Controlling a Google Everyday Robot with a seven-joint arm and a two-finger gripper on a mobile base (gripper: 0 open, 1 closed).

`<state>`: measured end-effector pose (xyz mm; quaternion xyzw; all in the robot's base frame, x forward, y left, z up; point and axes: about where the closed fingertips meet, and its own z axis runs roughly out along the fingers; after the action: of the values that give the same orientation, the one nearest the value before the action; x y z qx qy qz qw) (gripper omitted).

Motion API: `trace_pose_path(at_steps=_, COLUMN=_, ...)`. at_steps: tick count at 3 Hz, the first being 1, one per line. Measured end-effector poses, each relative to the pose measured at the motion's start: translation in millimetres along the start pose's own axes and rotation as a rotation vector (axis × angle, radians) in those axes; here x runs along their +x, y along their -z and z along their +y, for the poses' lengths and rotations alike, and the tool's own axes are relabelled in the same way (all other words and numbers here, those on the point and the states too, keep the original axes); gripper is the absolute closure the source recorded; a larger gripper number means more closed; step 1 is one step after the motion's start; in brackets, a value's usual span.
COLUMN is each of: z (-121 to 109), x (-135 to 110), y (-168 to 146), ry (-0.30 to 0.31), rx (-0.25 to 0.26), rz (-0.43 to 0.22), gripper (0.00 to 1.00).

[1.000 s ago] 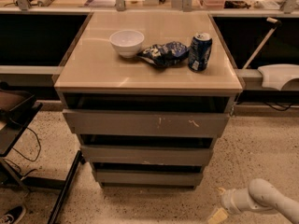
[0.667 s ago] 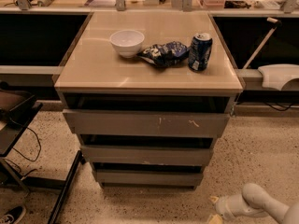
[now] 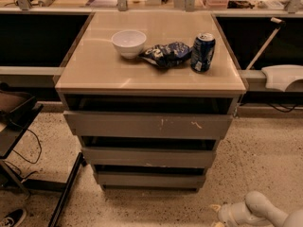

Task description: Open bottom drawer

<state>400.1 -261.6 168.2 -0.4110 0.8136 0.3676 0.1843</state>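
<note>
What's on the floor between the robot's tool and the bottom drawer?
Nothing, only bare speckled floor. The camera view shows the tool low at the bottom right, apart from the bottom drawer.

Legible text, labels, brands, numbers: none can be read. The blue can (image 3: 203, 52) on the worktop (image 3: 94, 72) carries pale markings, and the dark blue snack bag (image 3: 166, 55) just beside it carries white print, but both are too indistinct to make out as words. The pale claw (image 3: 218, 216) sits low in the lower right corner of the view, close above the speckled floor (image 3: 265, 164), with no readable marking on it.
</note>
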Motion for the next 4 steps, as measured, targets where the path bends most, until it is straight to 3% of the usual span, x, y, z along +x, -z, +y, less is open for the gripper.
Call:
trace_pose_path(at_steps=1, z=-9, x=-2, y=-18, ry=0.036, rx=0.034, rz=-0.129, gripper=0.0)
trace_pose_path(at_steps=2, z=-10, x=-41, y=-33, ry=0.166, rx=0.093, rz=-0.327, gripper=0.0)
trace_pose_path(at_steps=3, z=-9, x=-61, y=-37, ry=0.258, rx=0.105, rz=-0.362, gripper=0.0)
trace_pose_path(at_steps=4, z=-9, x=-60, y=-38, ry=0.257, rx=0.105, rz=-0.36, gripper=0.0)
